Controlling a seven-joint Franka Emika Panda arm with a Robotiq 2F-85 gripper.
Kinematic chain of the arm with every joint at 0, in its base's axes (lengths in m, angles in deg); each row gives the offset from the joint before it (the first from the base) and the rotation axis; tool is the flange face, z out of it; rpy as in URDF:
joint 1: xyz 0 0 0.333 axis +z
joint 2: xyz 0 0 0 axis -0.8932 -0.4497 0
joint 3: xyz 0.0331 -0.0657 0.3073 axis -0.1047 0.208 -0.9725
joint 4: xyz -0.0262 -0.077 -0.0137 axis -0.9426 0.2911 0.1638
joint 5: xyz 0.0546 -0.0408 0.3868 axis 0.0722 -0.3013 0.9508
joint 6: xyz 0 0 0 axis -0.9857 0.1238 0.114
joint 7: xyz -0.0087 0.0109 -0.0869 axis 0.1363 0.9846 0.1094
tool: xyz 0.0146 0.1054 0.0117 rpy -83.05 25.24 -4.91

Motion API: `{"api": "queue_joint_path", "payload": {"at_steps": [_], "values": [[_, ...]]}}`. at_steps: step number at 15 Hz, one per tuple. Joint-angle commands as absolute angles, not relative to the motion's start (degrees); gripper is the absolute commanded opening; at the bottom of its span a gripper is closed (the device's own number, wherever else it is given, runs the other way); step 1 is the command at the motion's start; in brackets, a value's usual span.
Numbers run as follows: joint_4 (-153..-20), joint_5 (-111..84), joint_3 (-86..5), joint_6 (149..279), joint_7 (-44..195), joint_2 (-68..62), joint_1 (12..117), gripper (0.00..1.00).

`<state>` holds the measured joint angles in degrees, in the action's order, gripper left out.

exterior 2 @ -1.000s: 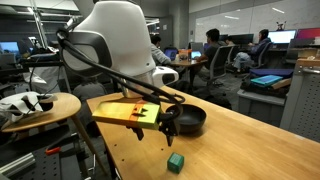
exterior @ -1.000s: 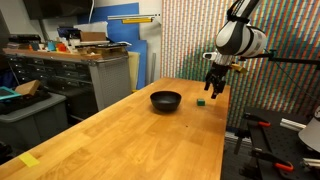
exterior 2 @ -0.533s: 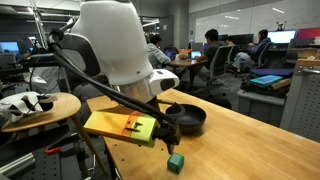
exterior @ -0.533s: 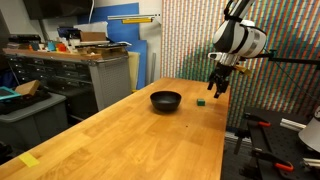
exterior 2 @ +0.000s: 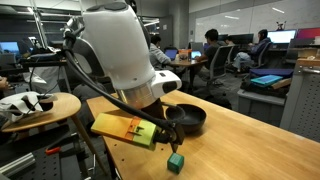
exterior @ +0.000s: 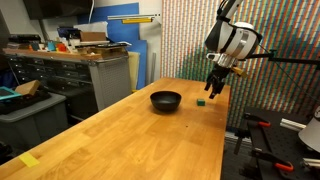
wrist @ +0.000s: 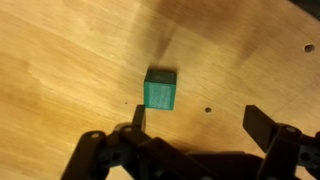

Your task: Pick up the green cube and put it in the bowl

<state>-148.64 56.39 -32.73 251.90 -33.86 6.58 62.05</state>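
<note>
The green cube (wrist: 160, 89) lies on the wooden table; it also shows in both exterior views (exterior: 202, 101) (exterior 2: 176, 162). The black bowl (exterior: 166, 100) (exterior 2: 189, 119) sits on the table a short way from the cube. My gripper (wrist: 200, 120) is open and empty. It hovers above the table with the cube just ahead of its left finger. In an exterior view my gripper (exterior: 213, 91) hangs above and just beside the cube.
The wooden table (exterior: 140, 140) is long, with its edge close to the cube. A yellow tag (exterior: 29, 160) lies near its front corner. Workbenches and cabinets (exterior: 70, 75) stand beyond the table. People sit at desks in the background (exterior 2: 215, 55).
The arm has shifted slightly and lowered toward the cube. The cube and bowl have not moved.
</note>
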Motion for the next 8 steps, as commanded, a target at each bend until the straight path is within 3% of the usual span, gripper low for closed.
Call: {"api": "queue_joint_path", "payload": {"at_steps": [1, 8], "values": [[-143.5, 65.4, -34.5, 252.7, -42.2, 1.4, 60.8, 1.0], [-136.8, 77.9, -34.7, 252.5, -54.8, -7.0, 60.0, 1.0]]}}
